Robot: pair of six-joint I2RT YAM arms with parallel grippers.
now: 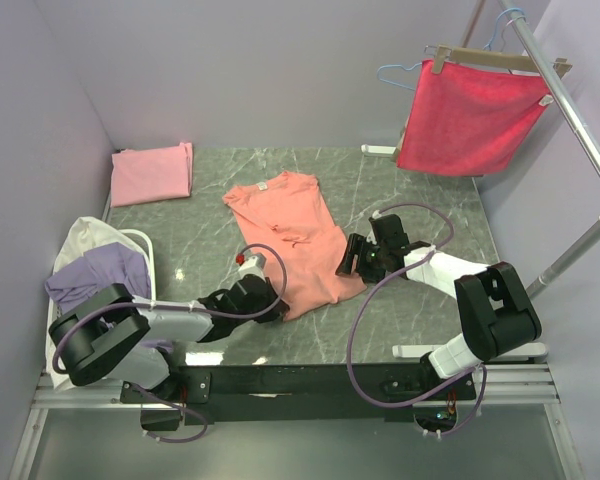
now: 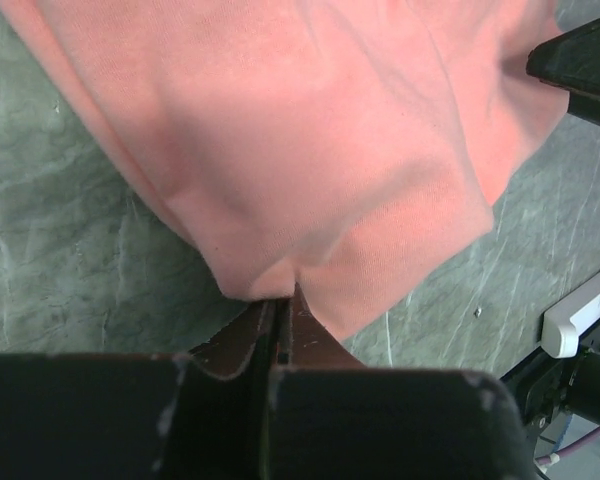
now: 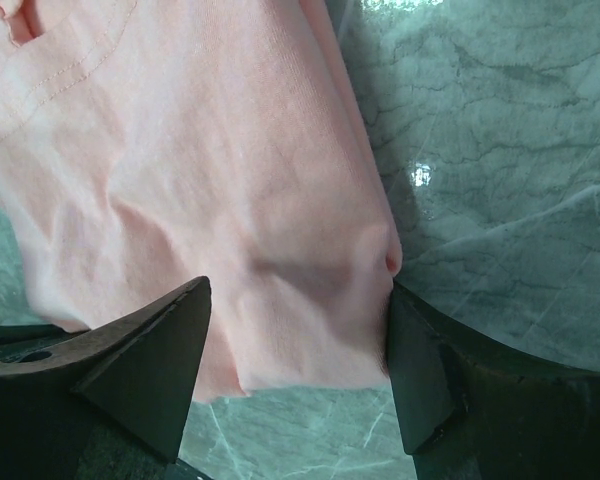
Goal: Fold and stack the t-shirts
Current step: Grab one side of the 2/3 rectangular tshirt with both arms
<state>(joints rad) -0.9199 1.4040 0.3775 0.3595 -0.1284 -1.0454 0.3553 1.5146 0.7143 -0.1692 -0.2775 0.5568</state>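
Seen from my remote station: a grey-green marbled surface (image 1: 430, 210) fills the enclosure, glossy enough to throw back small white glints of overhead light; plain pale lavender walls (image 1: 260, 70) close it in at left, back and right; a slanted metal pole (image 1: 572, 112) crosses the right corner; a wooden hanger (image 1: 485, 57) beside it carries a crimson cloth (image 1: 470, 118) clipped along its top; silver aluminium rails (image 1: 300, 398) run along the near edge, a dull grey panel (image 1: 280, 450) below them.
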